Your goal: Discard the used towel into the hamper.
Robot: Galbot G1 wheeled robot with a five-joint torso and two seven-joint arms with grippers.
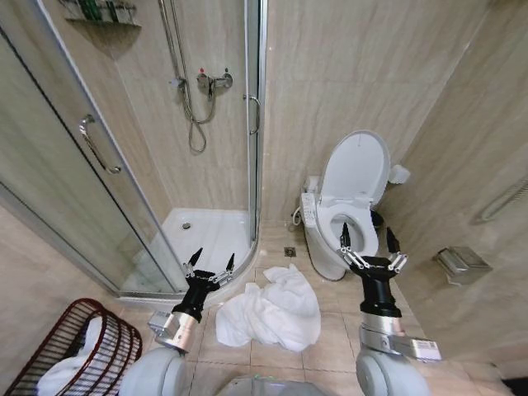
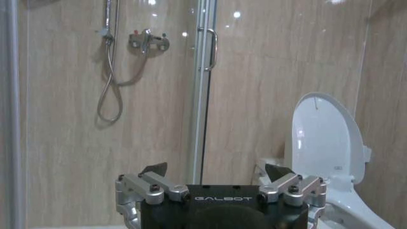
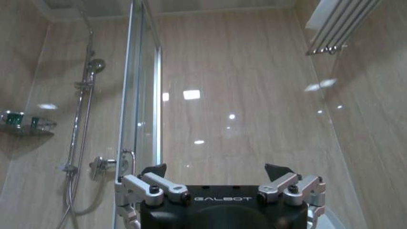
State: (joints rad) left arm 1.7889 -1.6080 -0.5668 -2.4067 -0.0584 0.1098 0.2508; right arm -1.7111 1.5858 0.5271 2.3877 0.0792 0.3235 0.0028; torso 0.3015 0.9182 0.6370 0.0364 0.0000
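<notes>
A crumpled white towel [image 1: 270, 312] lies on the tiled floor in the head view, between my two arms. The hamper [image 1: 78, 351], a dark red-brown basket of thin bars with white cloth inside, stands at the lower left. My left gripper [image 1: 209, 262] is open, raised just left of the towel and right of the hamper. My right gripper [image 1: 369, 241] is open too, held up to the right of the towel in front of the toilet. In the wrist views, the left gripper [image 2: 216, 170] and the right gripper [image 3: 216, 170] each hold nothing.
A glass shower cabin [image 1: 148, 165] with an open door fills the left and back. A white toilet [image 1: 346, 206] with its lid up stands at the back right. A floor drain [image 1: 290, 251] lies beyond the towel. A toilet-paper holder [image 1: 462, 264] hangs on the right wall.
</notes>
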